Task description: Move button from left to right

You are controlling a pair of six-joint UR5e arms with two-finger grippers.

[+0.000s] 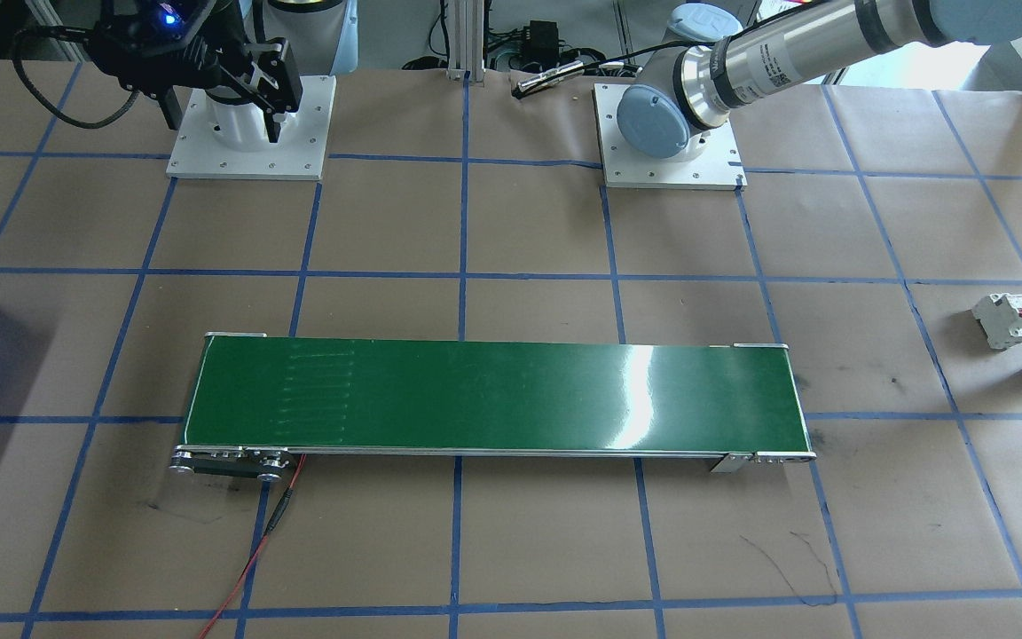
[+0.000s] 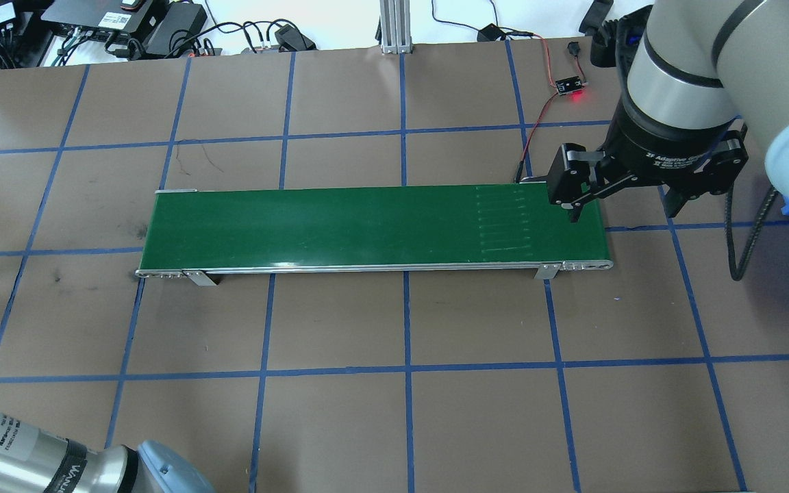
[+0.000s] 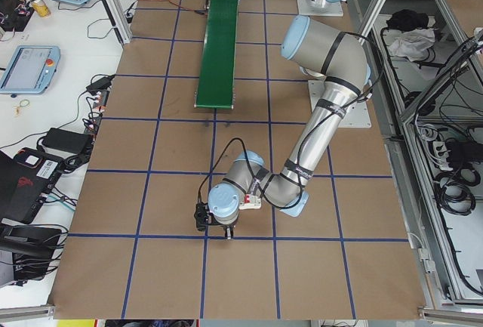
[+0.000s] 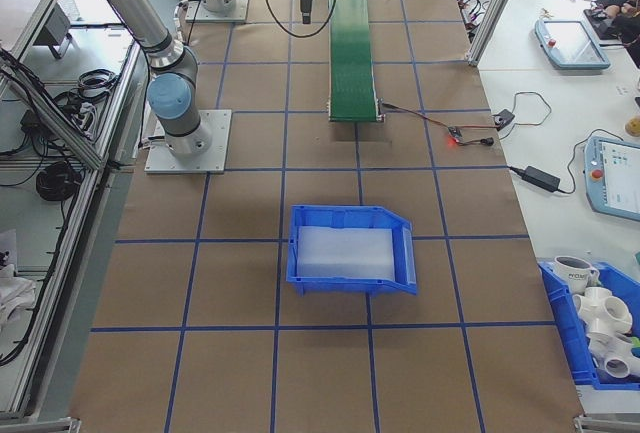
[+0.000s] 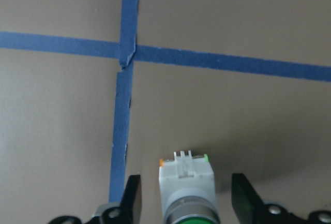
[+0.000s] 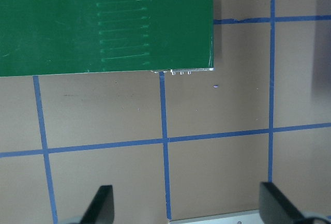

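While left gripper (image 5: 186, 203) stood unclenched, button (image 5: 187, 189) lay between fingers (image 5: 132, 197), untouched. Step: pre-grasp. Next: clench squarely on body, lift. Right gripper (image 2: 624, 202) unclenched, empty, near belt (image 2: 367, 226).

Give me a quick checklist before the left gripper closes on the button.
1. Button between the left gripper fingers: ok.
2. Left jaws open, gaps both sides: ok.
3. Button centred between fingers: slightly nearer one finger, cannot tell if it matters.
4. Circuit breaker clear of the grasp: ok.
5. Conveyor belt bare: ok.
6. Right gripper open, up near the belt's end: ok.
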